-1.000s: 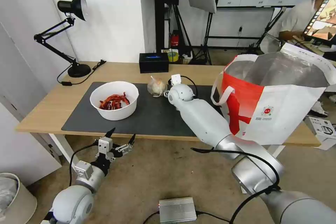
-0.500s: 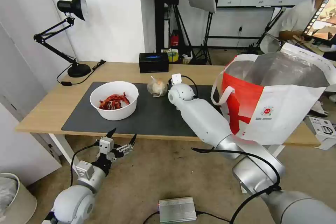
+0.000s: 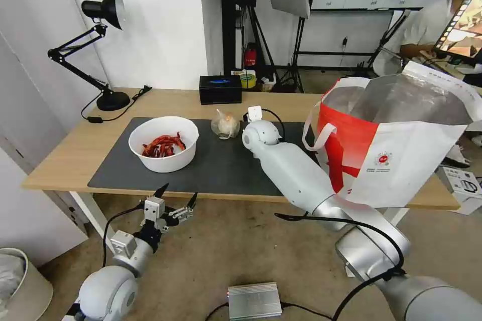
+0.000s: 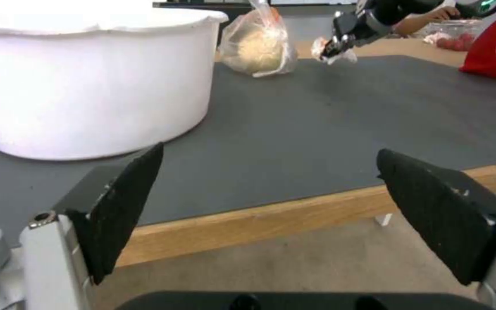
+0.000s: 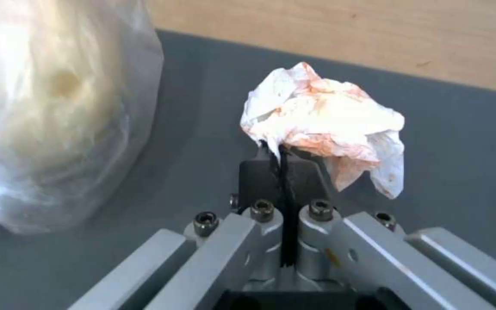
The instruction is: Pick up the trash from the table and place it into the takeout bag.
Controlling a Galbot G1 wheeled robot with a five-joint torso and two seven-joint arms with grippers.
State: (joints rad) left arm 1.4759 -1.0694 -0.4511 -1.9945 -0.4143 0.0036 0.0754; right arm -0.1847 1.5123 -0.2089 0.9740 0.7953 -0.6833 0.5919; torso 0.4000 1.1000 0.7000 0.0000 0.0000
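Nearest, the left gripper (image 3: 175,199) hangs in front of the mat's (image 3: 221,170) near edge, off the table (image 3: 65,155), its fingers (image 4: 127,202) spread wide and holding nothing. The bowl (image 3: 163,143) of red scraps sits on the mat's left part, beyond that gripper and apart from it. Farther in, near the mat's back edge, the right gripper (image 5: 282,153) has its fingers pressed together on the tissue (image 5: 323,125), a crumpled white wad with orange stains; the tissue sticks out past the fingertips and, in the left wrist view, appears held clear of the mat. The knotted bag (image 3: 225,124) stands on the mat just beside that gripper, on the bowl's side, not touching the tissue. The takeout bag (image 3: 401,155) stands open at the mat's right end, the right arm reaching past its near-left corner. Behind the mat, a black box (image 3: 220,89) and a lamp (image 3: 100,50) rest on the bare wood.
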